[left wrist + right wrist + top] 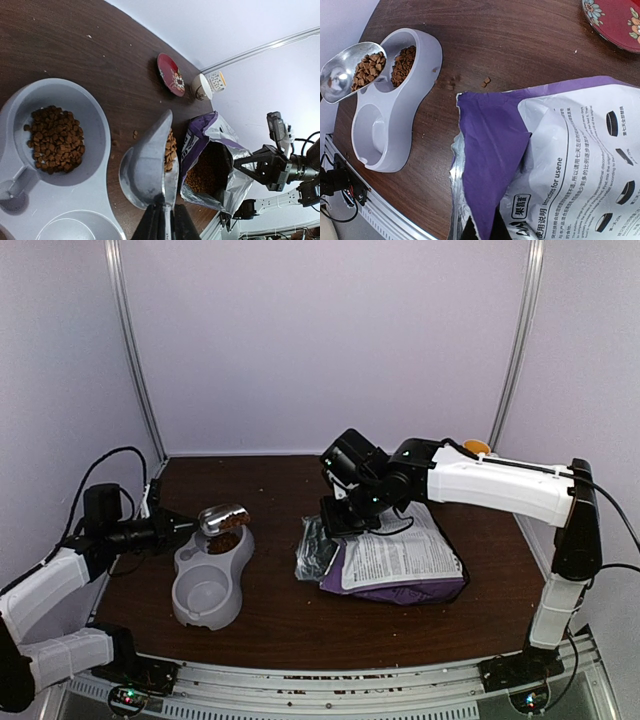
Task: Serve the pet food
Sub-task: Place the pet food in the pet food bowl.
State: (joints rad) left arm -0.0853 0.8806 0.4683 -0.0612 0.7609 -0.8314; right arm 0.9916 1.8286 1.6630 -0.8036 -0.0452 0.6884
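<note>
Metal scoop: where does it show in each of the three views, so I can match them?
Top external: scoop left of centre, at the far end of the double bowl.
Left wrist: scoop bottom centre, right of the bowl.
Right wrist: scoop upper left, beside the bowl.
Shared landmark: the grey double bowl.

Grey dbl bowl (205, 592), metal scoop (222, 517), purple bag (395, 560) on brown table (300, 610), red plate (171, 75) nr cup (201, 86)

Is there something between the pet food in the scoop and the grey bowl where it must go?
Nothing visible does. The scoop holds the pet food at the edge of the bowl compartment that already has some; only air lies between.
</note>
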